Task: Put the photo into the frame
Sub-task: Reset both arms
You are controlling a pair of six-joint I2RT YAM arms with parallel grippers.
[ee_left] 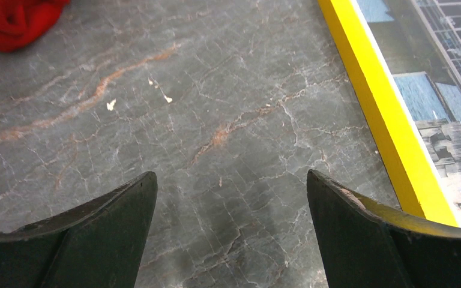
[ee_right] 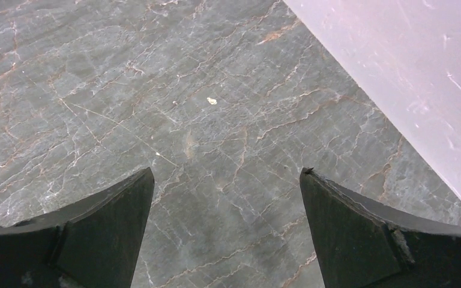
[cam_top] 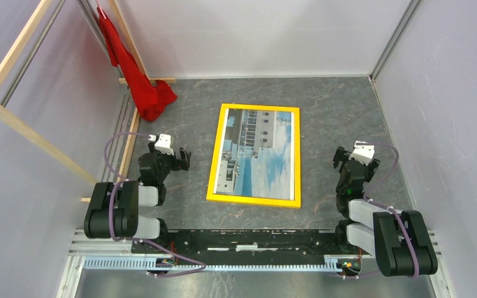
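Overhead view with two wrist views. A grey marbled table [cam_top: 348,118] fills the floor of a booth closed in by pale walls [cam_top: 254,37].

At mid table, between the two arms, the frame [cam_top: 253,200] lies flat with its yellow front up. Its long sides run away from the arm bases and lean slightly to the right at the far end. The photo [cam_top: 258,152] shows inside the yellow border on all four sides, picture side up, with a pale building against blue sky.

The left arm [cam_top: 121,208] and the right arm [cam_top: 388,233] are folded low at the near edge, one on either side of the frame and apart from it.

A red cloth [cam_top: 143,87] hangs from a wooden rail [cam_top: 18,118] in the far left corner, its lower end bunched on the table.

The left gripper [ee_left: 231,180] has its jaws spread wide and nothing between them, over bare table just left of the frame's yellow edge. The right gripper [ee_right: 227,174] is likewise spread wide and empty, over bare table near the right wall.

A few small white flecks [ee_left: 111,105] lie on the table ahead of the left gripper.
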